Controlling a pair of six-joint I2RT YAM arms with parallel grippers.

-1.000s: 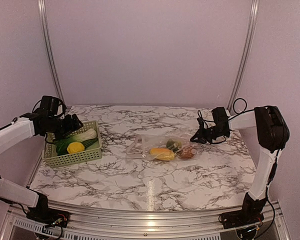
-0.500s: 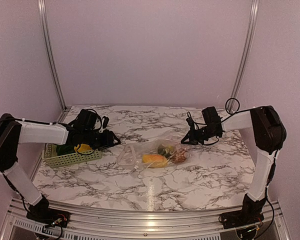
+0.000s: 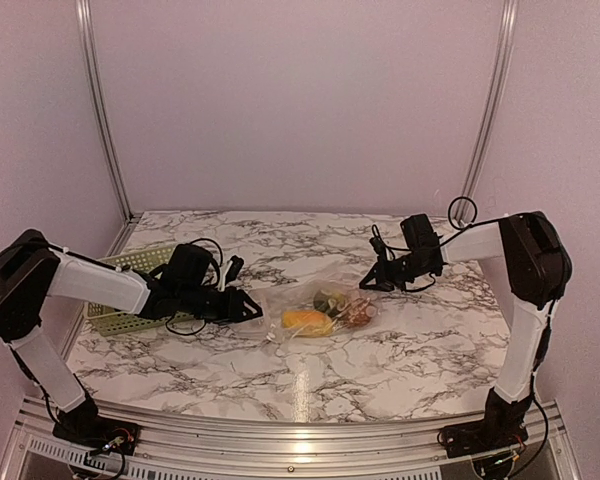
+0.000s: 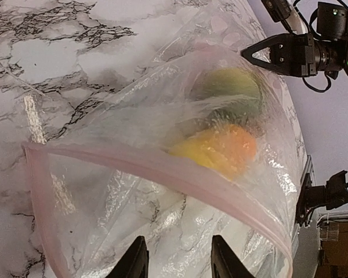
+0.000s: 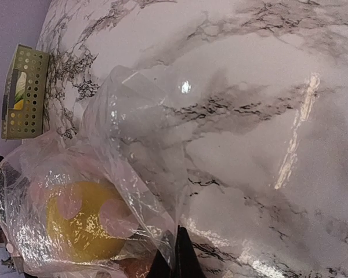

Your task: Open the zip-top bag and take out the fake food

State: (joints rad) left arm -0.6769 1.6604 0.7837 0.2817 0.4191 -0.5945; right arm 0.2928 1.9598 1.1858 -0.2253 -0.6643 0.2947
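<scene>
The zip-top bag (image 3: 315, 305) lies mid-table with its mouth to the left. Its pink zip strip (image 4: 180, 174) arches open in the left wrist view. Fake food sits inside: a yellow-orange piece (image 3: 307, 321) (image 4: 220, 147), a green piece (image 3: 330, 298) (image 4: 229, 87) and a brown piece (image 3: 358, 312). My left gripper (image 3: 255, 305) (image 4: 178, 263) is at the bag's mouth, its fingers apart over the lower film, with nothing pinched between them. My right gripper (image 3: 364, 284) (image 5: 175, 260) is shut on the bag's far right end, and film (image 5: 122, 174) bunches at its tips.
A pale green basket (image 3: 130, 262) (image 5: 23, 92) stands at the left edge, partly behind my left arm, holding a yellow and a green-white toy. Bare marble table (image 3: 310, 370) lies in front of the bag. Walls close in at the back and sides.
My left arm swung right from the basket to the bag's mouth, and its jaws narrowed. The right gripper stayed shut on the bag, which shifted a little to the left.
</scene>
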